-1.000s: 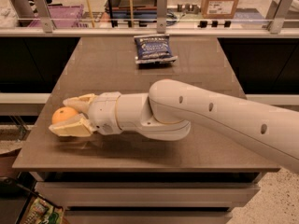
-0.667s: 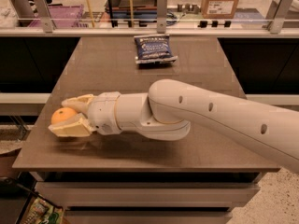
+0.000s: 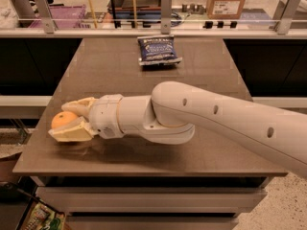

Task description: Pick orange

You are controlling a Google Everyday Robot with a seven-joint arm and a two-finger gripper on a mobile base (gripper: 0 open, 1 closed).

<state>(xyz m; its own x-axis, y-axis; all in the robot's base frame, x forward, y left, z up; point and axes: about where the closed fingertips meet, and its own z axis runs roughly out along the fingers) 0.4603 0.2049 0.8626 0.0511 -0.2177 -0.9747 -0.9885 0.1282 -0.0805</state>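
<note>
The orange (image 3: 63, 119) is a round yellow-orange fruit near the left edge of the brown table (image 3: 144, 80), toward the front. My gripper (image 3: 60, 120) reaches in from the right on a long white arm. Its two cream fingers (image 3: 72, 132) sit on either side of the orange, one behind it and one in front, closed against it. The fruit's lower part is hidden by the front finger. I cannot tell whether the orange rests on the table or is lifted just off it.
A dark blue snack bag (image 3: 157, 49) lies at the back middle of the table. A glass rail with metal posts (image 3: 166, 6) runs behind the table. The table's left edge is close beside the orange.
</note>
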